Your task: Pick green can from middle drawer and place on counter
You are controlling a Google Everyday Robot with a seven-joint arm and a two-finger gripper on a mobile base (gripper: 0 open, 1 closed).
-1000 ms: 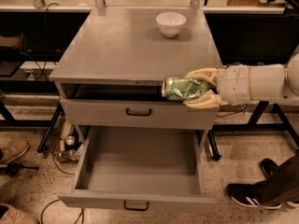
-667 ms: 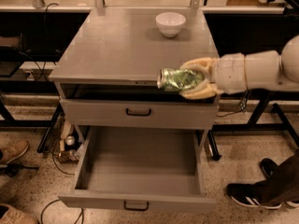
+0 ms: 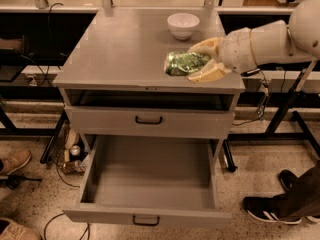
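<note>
My gripper (image 3: 194,63) comes in from the right on a white arm and is shut on the green can (image 3: 181,63). The can lies sideways between the pale fingers (image 3: 206,74), over the right front part of the grey counter (image 3: 120,49). I cannot tell if the can touches the surface. The middle drawer (image 3: 150,176) is pulled out below, and its grey tray holds nothing. Its front panel has a small black handle.
A round white bowl (image 3: 183,24) stands on the counter just behind the gripper. A shut drawer (image 3: 148,120) sits under a dark slot. A person's shoes (image 3: 267,209) are on the floor at right, another shoe (image 3: 15,162) at left. Cables lie left of the cabinet.
My gripper has carried the green can up and to the left, from in front of the counter's front edge to over the counter top.
</note>
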